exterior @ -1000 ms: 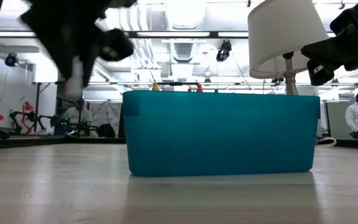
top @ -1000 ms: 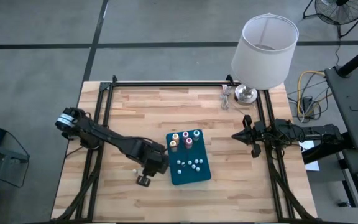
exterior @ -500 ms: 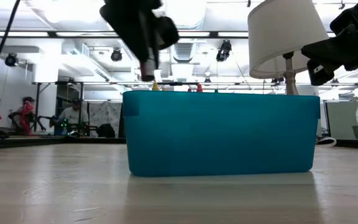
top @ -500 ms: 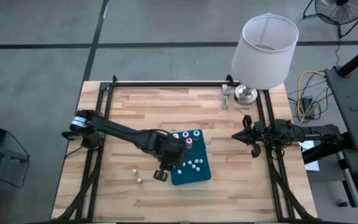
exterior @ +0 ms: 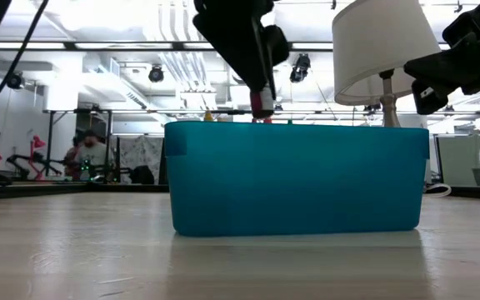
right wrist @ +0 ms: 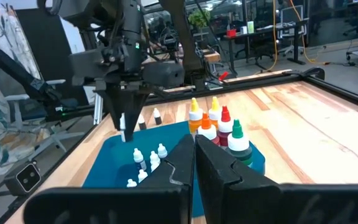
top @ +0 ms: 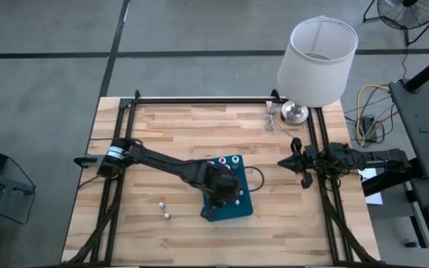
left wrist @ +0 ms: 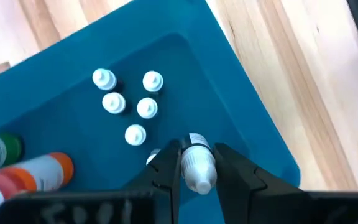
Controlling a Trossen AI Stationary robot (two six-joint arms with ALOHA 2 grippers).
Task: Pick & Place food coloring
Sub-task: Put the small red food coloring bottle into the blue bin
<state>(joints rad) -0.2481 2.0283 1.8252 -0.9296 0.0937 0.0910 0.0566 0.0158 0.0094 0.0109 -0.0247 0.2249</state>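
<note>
A teal tray [top: 238, 211] lies mid-table. Several small white food coloring bottles [left wrist: 146, 108] stand in its near part, and taller ones with coloured tops [right wrist: 215, 124] stand in its far part. My left gripper [left wrist: 196, 152] hangs over the tray's near half [top: 226, 195], shut on one small white bottle [left wrist: 197, 169]. Two more small bottles [top: 163, 209] stand on the wood left of the tray. My right gripper [right wrist: 194, 155] is parked shut at the table's right edge [top: 293, 161], touching nothing. My left gripper pinches the small white bottle by its sides [left wrist: 190, 167] between its two fingers. The fingers come steeply from above, slanting toward the table's right. The bottle sticks out below the fingertips [right wrist: 124, 132], lifted clear above the tray's floor.
A white-shaded lamp [top: 316, 52] stands at the far right corner with a small clear item [top: 272, 116] beside its base. Black frame rails [top: 125, 141] run along the table's left, right and far sides. Bare wood lies left of and beyond the tray.
My left gripper has carried the small bottle from the wood left of the tray toward the table's right edge and slightly up. It now hangs over the tray, still shut on the bottle. The two bottles on the wood have stayed put.
</note>
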